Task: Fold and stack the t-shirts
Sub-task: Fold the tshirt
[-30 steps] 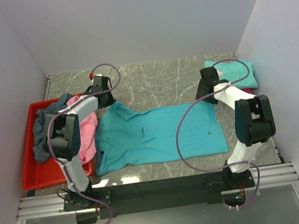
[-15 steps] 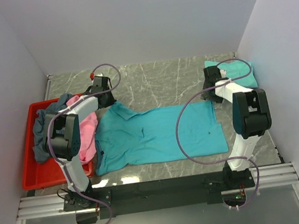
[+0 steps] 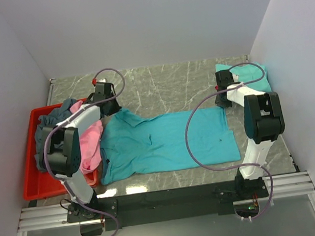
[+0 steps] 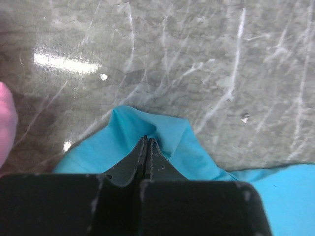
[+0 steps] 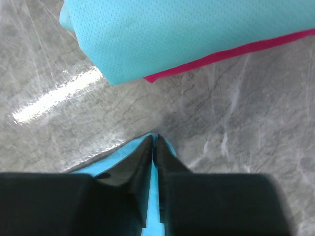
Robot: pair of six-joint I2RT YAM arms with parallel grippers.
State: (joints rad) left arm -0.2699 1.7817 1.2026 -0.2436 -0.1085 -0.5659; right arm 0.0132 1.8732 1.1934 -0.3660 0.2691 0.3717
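Note:
A turquoise t-shirt (image 3: 166, 143) lies spread flat across the middle of the table, collar end to the left. My left gripper (image 3: 114, 108) is shut on its far left corner, and the cloth (image 4: 172, 140) bunches round the tips of the left gripper (image 4: 146, 140). My right gripper (image 3: 221, 105) is shut on the far right corner, with a strip of turquoise cloth (image 5: 156, 206) showing between the jaws of the right gripper (image 5: 154, 138). A folded mint-green shirt (image 5: 197, 29) rests on a crimson one (image 5: 236, 52) just beyond it.
A red tray (image 3: 32, 182) at the left holds a pink shirt (image 3: 93, 138) and a slate-grey one (image 3: 51, 122); the pink hangs over its rim. The folded stack (image 3: 251, 75) sits at the back right corner. White walls close in both sides and the back.
My right gripper has shut on the shirt's far right corner after moving down onto it. The left arm shifted slightly back, still holding its corner.

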